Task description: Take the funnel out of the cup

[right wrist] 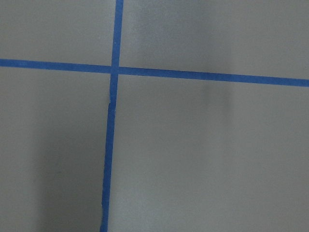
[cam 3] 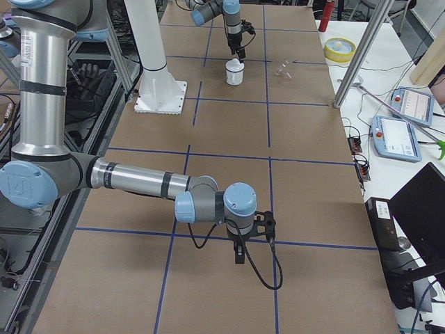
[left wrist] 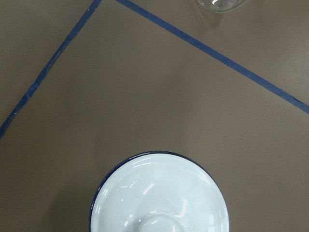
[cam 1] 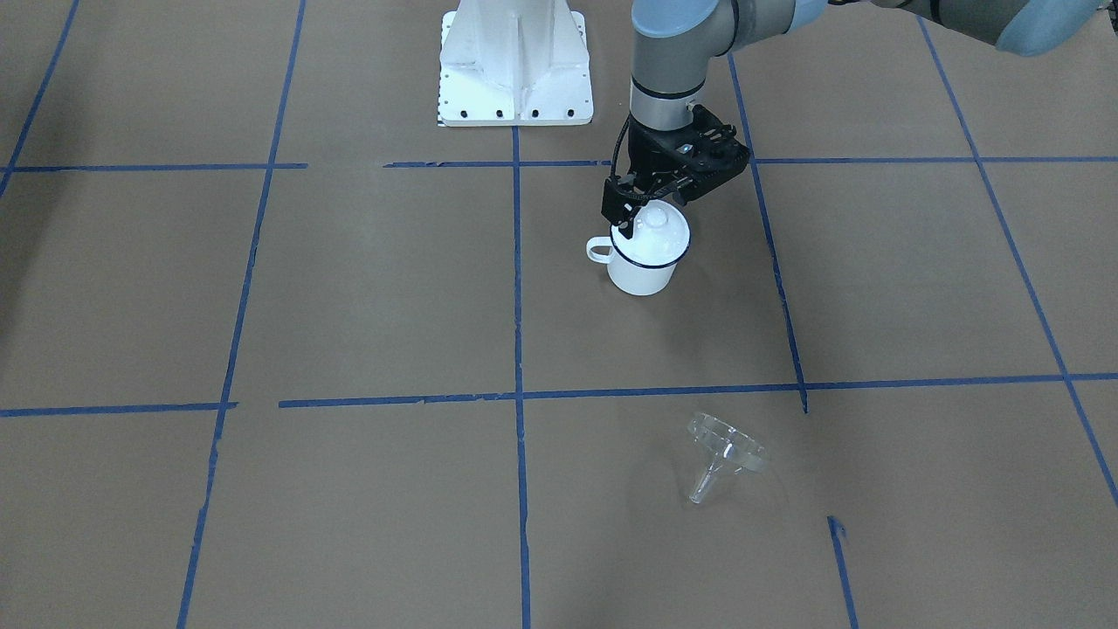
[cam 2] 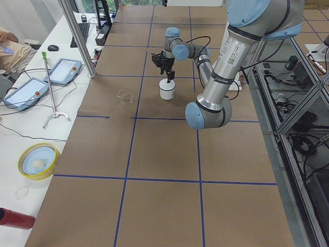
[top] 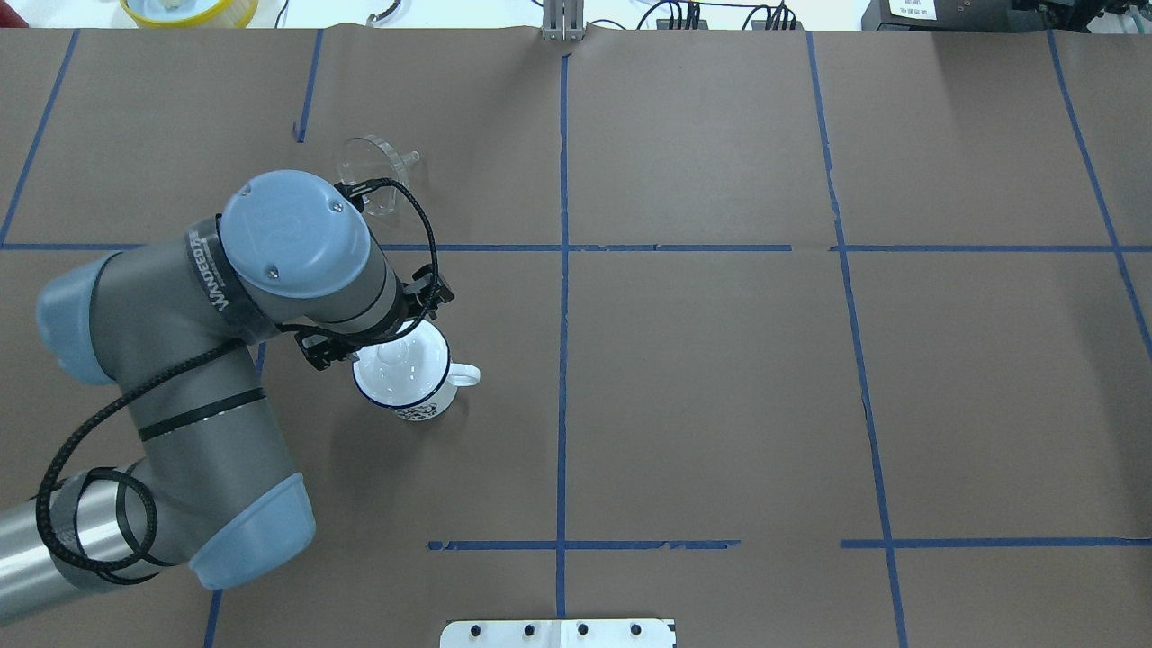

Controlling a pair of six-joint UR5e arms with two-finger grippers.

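Note:
The clear funnel (cam 1: pixel 725 450) lies on its side on the brown table, well away from the cup, spout toward the table's operator side; it also shows in the overhead view (top: pixel 373 166) and at the top of the left wrist view (left wrist: pixel 219 4). The white enamel cup (cam 1: pixel 642 271) stands upright with a white domed lid (cam 1: pixel 661 234) on it. My left gripper (cam 1: pixel 645 218) hangs just over the lid, open, with one finger (cam 1: pixel 626 227) beside the knob. My right gripper (cam 3: pixel 240 254) hovers low over bare table far from both; it is open.
The white robot base (cam 1: pixel 515 79) stands behind the cup. Blue tape lines divide the table. A yellow bowl (cam 2: pixel 37 159) and tablets sit on the side bench past the funnel. A metal post (cam 2: pixel 77 36) stands at that edge.

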